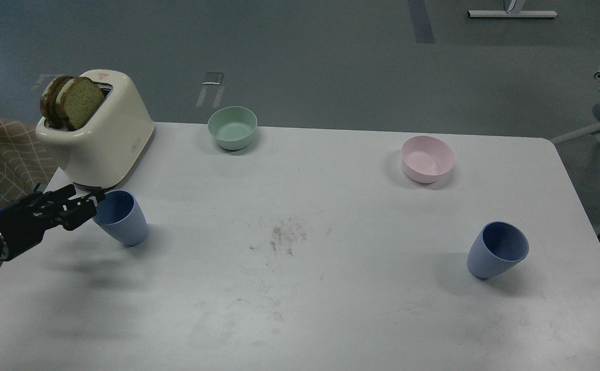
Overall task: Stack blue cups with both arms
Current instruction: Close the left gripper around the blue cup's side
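A white table fills most of the head view, its surface scuffed with a patch of brownish marks near the middle. The left arm comes in low from the left edge, and the left gripper is at the rim of the near-left blue cup. Its dark fingers point toward the cup's mouth and reach the rim on the side nearest the arm (whether they pinch the wall or merely touch it cannot be told, since the fingers blur together against the dark body). This cup stands on the table just in front of the toaster, leaning a little in the view, its darker inside showing.

The second blue cup sits well apart on the right side of the table, its mouth tipped toward the upper right and its narrow base on the surface. Nothing touches it. The right arm and its pincer do not appear anywhere in the view.

A cream toaster stands at the far-left corner with two slices of brown bread poking up out of its slots. A mint-green bowl rests near the far edge, left of centre, and a pink bowl sits farther right, beyond the second cup. Both bowls are upright and open. A tan checked cloth shows beyond the table's left edge.
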